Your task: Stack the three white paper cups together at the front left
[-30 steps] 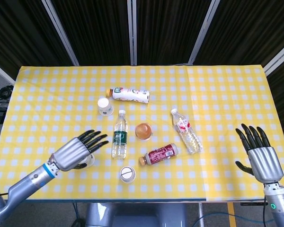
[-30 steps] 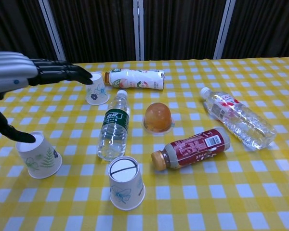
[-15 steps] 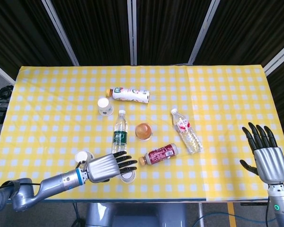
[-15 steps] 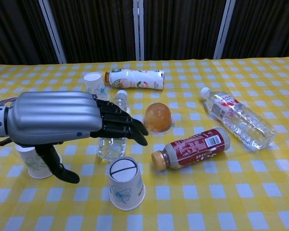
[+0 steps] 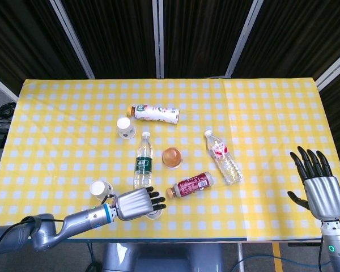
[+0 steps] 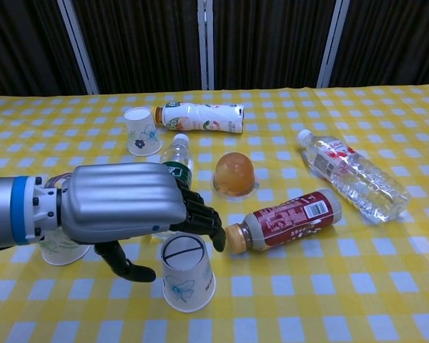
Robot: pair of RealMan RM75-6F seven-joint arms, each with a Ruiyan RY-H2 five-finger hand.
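So none of the stacking is done yet, all three cups sit apart, upside down. Leftmost cup is at the front left, just beside my left hand. That hand hangs over the front cup, fingers curled down around its top, thumb beside it, but I can't tell if I've actually got hold. Third cup is farther back by the milk-tea bottle. My right hand is way off right, fingers spread, holding nothing.
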